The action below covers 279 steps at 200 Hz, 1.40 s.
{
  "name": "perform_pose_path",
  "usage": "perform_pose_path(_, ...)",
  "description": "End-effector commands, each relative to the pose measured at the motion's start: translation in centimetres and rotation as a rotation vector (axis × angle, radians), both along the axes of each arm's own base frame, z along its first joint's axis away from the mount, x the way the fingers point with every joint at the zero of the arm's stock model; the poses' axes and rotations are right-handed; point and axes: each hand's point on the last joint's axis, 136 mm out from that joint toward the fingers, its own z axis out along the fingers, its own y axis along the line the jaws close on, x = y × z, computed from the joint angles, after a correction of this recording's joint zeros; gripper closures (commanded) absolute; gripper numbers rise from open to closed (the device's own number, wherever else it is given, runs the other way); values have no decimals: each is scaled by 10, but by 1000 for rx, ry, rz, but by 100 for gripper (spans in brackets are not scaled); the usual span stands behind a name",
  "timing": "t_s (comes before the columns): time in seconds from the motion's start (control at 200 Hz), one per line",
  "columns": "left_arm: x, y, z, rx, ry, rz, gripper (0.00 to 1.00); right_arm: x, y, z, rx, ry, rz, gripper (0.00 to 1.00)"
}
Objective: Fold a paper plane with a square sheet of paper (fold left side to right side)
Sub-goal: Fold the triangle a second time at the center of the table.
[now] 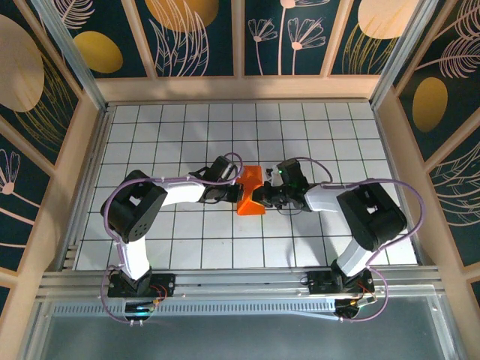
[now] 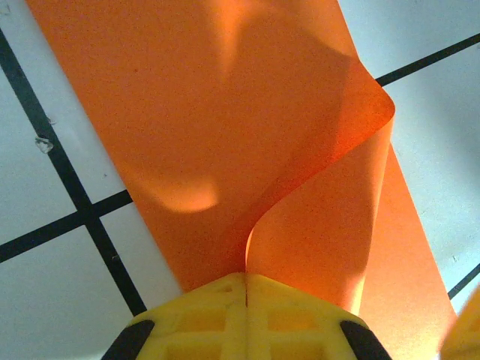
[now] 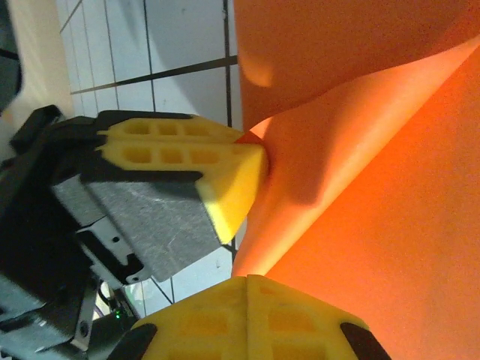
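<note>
Here, square sheet of paper (image 1: 250, 201), curled; left gripper tight on it

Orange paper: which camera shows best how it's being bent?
The left wrist view: the orange paper lies on the tiles while one flap curls up into the shut yellow jaws. The top external view shows it small and partly covered. The right wrist view shows its crease up close, edges cropped.

The left arm (image 1: 136, 208) and right arm (image 1: 371, 214) have white links, bulky black joints and looping purple cables (image 1: 420, 219). The left gripper (image 2: 246, 279) and right gripper (image 3: 247, 279) carry yellow fingers (image 3: 187, 157) moulded with square pockets, one backed by a grey block (image 3: 150, 217).
</note>
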Motion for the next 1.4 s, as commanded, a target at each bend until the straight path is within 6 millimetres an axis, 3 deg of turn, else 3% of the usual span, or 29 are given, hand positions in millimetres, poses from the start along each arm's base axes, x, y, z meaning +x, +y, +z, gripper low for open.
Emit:
perform_pose_path(0.0, -4, 13, -20, 59, 36, 6, 100, 13, 14, 10, 28, -47, -4, 100)
perform_pose_path(0.605, -4, 14, -21, 69, 34, 6, 100, 22, 15, -6, -19, -39, -36, 100)
perform_pose_path(1.391, -3, 14, -21, 79, 31, 5, 100, 16, -7, -38, -189, 15, -63, 100)
